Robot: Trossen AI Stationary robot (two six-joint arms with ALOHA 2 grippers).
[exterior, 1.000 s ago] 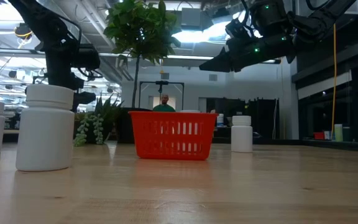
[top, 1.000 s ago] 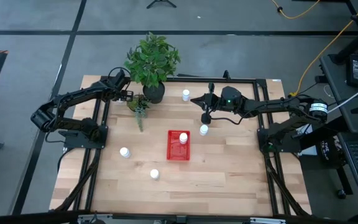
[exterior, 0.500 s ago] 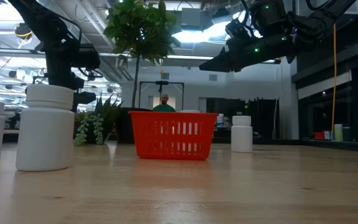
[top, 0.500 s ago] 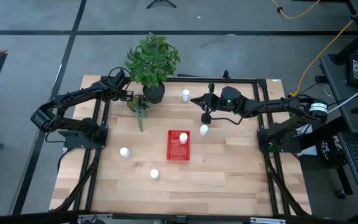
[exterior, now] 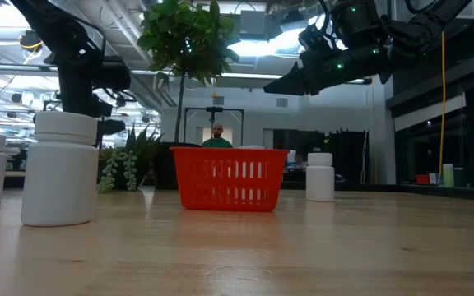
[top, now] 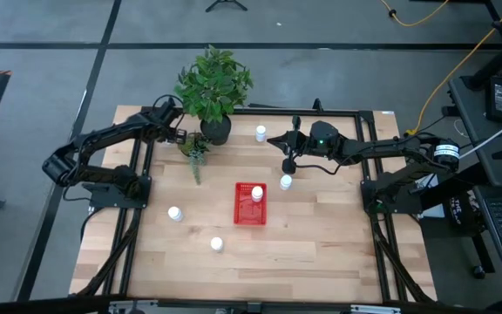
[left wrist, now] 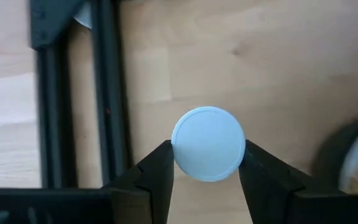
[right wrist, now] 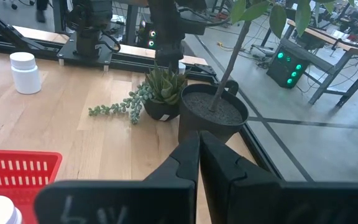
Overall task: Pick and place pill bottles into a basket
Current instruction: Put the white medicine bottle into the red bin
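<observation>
My left gripper [top: 178, 133] is at the table's far left by the plants, shut on a white pill bottle whose round cap [left wrist: 208, 152] shows between its fingers. My right gripper [top: 274, 141] hangs shut and empty above the table, right of the plant pot; it also shows in the low view [exterior: 271, 85]. The red basket [top: 251, 203] stands mid-table with one bottle [top: 256, 194] in it. Loose bottles stand upright on the table: one far [top: 260, 133], one right of the basket [top: 286, 182], and two at the near left [top: 175, 213] [top: 217, 244]. My left gripper pinches the bottle at its cap [left wrist: 179, 155] between its two fingers, one finger [left wrist: 157, 171] on each side. The fingers come from above, pointing down. The bottle stands upright under them. Whether its base is on the table, I cannot tell.
A dark pot with a tall green plant [top: 214, 87] and a small trailing succulent [top: 195, 150] stand at the far left, close to my left gripper. Black frame rails [top: 138, 174] run along the table's sides. Bare wood lies near the front edge [top: 303, 253].
</observation>
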